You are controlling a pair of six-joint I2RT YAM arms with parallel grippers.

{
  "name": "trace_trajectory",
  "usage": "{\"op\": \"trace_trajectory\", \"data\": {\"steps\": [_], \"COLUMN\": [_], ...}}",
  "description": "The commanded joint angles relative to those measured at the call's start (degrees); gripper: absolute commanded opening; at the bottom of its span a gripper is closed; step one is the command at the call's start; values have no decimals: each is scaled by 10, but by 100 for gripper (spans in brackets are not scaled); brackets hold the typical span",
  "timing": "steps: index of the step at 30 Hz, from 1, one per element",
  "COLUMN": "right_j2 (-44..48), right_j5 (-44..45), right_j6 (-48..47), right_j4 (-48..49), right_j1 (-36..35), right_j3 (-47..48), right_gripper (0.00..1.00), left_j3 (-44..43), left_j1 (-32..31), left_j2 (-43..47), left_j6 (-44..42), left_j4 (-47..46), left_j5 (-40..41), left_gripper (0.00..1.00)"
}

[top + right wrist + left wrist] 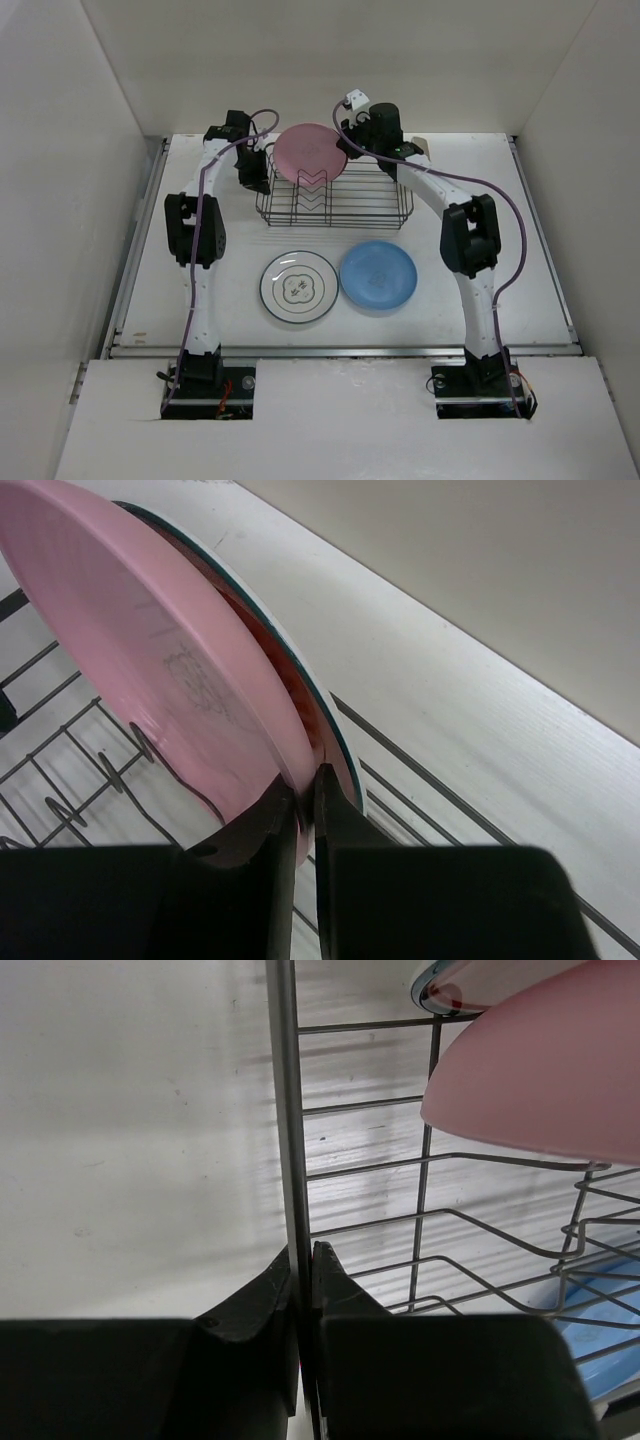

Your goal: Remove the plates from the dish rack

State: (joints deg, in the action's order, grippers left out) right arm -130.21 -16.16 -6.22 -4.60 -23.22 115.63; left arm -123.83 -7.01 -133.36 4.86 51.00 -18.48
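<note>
My right gripper (305,782) pinches the pink plate (130,630) by its thin rim at the far end of the rack (380,200), which my left gripper (303,1255) clamps by a wire, so I fear a slip, or dragging out the teal-rimmed plate (305,705) just behind.

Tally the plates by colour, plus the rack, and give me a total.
Pink plate: 1
Blue plate: 1
White plate with flower outline: 1
Teal-rimmed plate behind the pink one: 1
Dish rack: 1
Total: 5

High overhead view, wrist views close, sharing dish rack (370,196)
</note>
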Motion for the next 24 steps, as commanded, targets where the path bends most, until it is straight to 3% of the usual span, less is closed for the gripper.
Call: {"op": "trace_trajectory", "data": {"steps": [1, 12, 18, 24], "right_j2": [57, 156, 176, 197], "right_j5": [-47, 8, 139, 211], "right_j6": [60, 27, -62, -170], "right_j4": [59, 118, 124, 124], "right_j1": [-9, -9, -32, -81], "right_j3": [37, -50, -78, -69], "right_gripper": [0, 0, 0, 0], "left_j3": [-9, -9, -3, -3], "left_j1": [10, 16, 16, 16], "left_j2": [-26, -16, -16, -16], "left_j6": [15, 28, 28, 38], "left_j4": [16, 10, 10, 10], "left_j5": [-13, -2, -8, -8], "left_gripper": [0, 0, 0, 0]}}
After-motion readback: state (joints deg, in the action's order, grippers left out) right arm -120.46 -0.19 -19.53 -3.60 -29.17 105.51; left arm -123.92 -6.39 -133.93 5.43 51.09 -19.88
